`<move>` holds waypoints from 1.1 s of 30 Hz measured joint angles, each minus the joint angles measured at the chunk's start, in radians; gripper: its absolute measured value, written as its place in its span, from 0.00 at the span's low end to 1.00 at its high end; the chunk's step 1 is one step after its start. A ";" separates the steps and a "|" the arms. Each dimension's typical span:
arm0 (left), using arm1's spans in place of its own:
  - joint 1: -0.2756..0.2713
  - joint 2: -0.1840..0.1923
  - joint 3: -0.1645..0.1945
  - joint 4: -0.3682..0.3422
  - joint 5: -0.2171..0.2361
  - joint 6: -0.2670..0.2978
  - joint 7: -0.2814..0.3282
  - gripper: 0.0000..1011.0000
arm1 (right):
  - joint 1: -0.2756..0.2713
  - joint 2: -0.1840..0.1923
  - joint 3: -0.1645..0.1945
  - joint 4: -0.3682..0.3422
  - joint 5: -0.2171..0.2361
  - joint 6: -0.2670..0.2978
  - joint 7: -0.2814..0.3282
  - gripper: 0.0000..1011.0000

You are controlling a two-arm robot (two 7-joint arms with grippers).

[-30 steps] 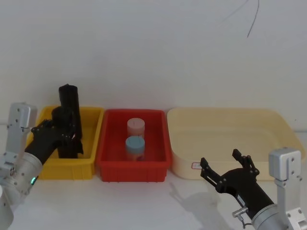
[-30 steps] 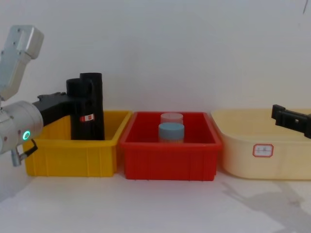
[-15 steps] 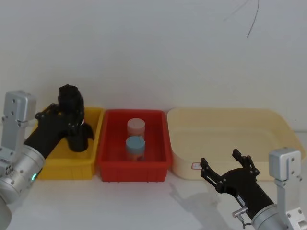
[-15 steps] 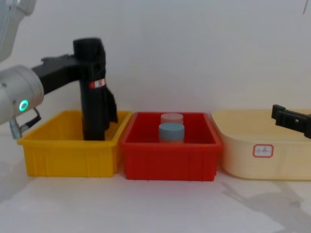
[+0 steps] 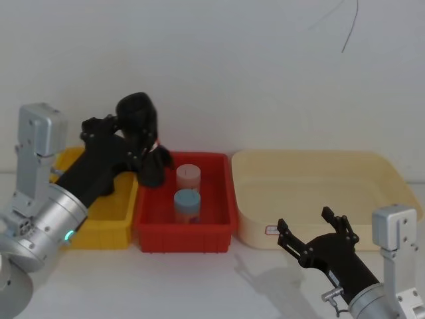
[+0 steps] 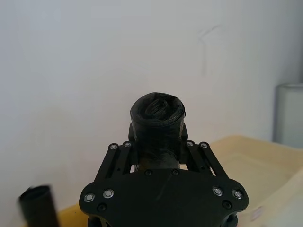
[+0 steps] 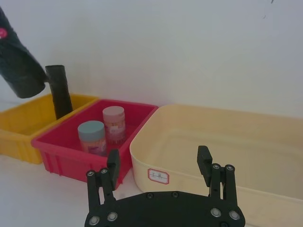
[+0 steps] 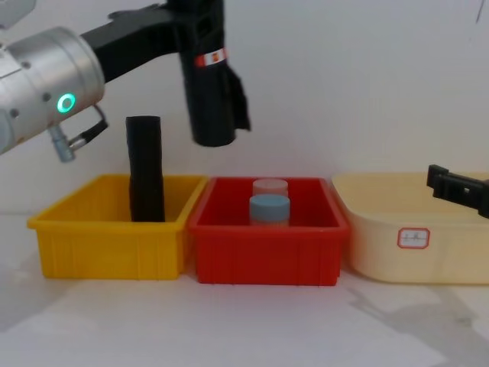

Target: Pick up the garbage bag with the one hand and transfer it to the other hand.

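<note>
Garbage bag (image 8: 210, 107) hangs clamped in left hand (image 6: 158, 142) over rim of red bin (image 8: 267, 256); right hand (image 7: 158, 161) spread, empty.

Left gripper (image 6: 158, 153): black plate, linked fingers, silver screws. My left arm's joint (image 8: 47, 73): fat, silver, with a green glowing ring and a black link. Right gripper (image 7: 158, 155): black, long fingers, silver screws; behind it I see a boxy silver joint (image 5: 396, 234) and thin cable (image 5: 331, 295)

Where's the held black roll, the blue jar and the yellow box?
garbage bag (image 8: 208, 99), chest view, its middle.
blue-lidded jar (image 8: 270, 205), chest view, its lid.
yellow bin (image 8: 107, 248), chest view, front wall.
</note>
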 joint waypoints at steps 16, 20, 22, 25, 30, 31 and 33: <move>-0.033 -0.044 0.079 0.051 -0.082 0.004 -0.106 0.42 | 0.000 0.000 0.000 0.000 0.000 0.000 0.000 0.99; -0.041 -0.050 0.092 0.076 -0.094 0.006 -0.122 0.42 | 0.000 0.000 0.000 0.000 0.000 0.000 0.000 0.99; -0.044 -0.053 0.097 0.086 -0.098 0.006 -0.127 0.42 | 0.000 0.000 0.000 0.000 0.000 0.000 0.000 0.99; -0.051 -0.056 0.106 0.103 -0.106 0.007 -0.138 0.42 | 0.000 0.000 0.000 0.000 0.000 0.000 0.000 0.99; -0.061 -0.061 0.120 0.129 -0.118 0.008 -0.156 0.42 | 0.000 0.000 0.000 0.000 0.000 0.000 0.000 0.99; -0.062 -0.061 0.122 0.131 -0.119 0.008 -0.157 0.42 | 0.000 0.000 0.000 0.000 0.000 0.000 0.000 0.99; -0.064 -0.061 0.125 0.134 -0.122 0.008 -0.158 0.42 | 0.000 0.000 0.000 0.000 0.000 0.000 0.000 0.99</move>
